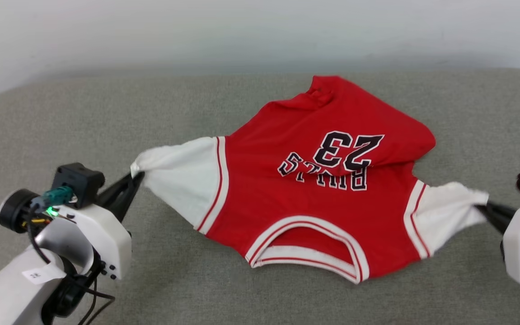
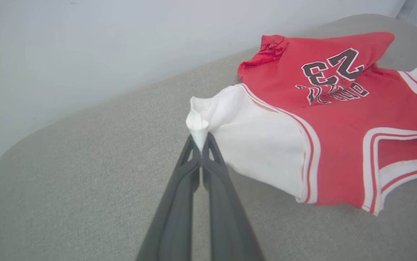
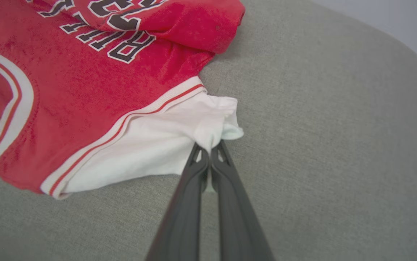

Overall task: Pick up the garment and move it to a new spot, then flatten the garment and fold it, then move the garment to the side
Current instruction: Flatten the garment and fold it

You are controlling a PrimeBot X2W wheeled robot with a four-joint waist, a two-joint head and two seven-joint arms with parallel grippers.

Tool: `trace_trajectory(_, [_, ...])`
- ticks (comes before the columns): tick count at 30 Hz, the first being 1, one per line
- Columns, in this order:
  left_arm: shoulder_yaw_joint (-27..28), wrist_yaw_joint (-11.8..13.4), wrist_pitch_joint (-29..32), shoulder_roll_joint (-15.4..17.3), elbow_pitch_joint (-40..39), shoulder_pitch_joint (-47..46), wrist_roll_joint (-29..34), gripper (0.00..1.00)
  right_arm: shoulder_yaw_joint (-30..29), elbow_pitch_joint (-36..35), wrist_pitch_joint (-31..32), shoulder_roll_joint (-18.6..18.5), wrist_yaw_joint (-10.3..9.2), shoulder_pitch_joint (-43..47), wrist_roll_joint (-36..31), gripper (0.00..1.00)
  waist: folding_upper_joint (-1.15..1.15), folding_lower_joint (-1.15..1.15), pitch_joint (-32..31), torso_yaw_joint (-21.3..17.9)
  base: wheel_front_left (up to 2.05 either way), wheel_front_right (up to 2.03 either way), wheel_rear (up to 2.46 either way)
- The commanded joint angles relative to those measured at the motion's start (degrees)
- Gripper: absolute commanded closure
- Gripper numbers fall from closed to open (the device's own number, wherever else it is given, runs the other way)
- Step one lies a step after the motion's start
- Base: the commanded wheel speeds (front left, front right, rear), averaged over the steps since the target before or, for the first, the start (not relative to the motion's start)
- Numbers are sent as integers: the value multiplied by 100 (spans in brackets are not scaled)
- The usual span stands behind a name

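Note:
The garment [image 1: 305, 189], a red T-shirt with white sleeves and a black "23" print, lies on the grey cushion with its collar toward me and its far hem folded over onto the chest. My left gripper [image 1: 135, 176] is shut on the tip of the white sleeve at the left; the left wrist view shows that pinch [image 2: 201, 139] with the sleeve [image 2: 255, 141] stretched away. My right gripper [image 1: 483, 208] is shut on the end of the other white sleeve, whose cloth bunches between the fingertips [image 3: 210, 146] in the right wrist view. The garment [image 3: 85, 90] spreads to the left there.
The grey cushion [image 1: 106, 122] stretches wide around the shirt, with bare fabric in front and behind. A pale wall [image 1: 241, 31] rises along its far edge. The cushion's rounded corners show at the far left and far right.

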Motion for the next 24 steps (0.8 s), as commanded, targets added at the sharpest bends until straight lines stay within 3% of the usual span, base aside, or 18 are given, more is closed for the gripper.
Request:
trace_trajectory(1, [90, 93, -115, 61, -170, 19, 82, 100, -183, -182, -161, -29, -8, 7, -13, 100, 0, 0, -158, -51, 0, 0, 0])
trace_trajectory(12, [623, 368, -465, 193, -1238, -627, 291, 100, -1677, -1703, -391, 388, -8, 30, -342, 100, 0, 0, -533, -118, 0, 0, 0])
trace_trajectory(24, [648, 155, -199, -118, -1441, -2004, 669, 100, -2518, -2646, -121, 841, -8, -916, -747, 100, 0, 0, -616, -100, 0, 0, 0])
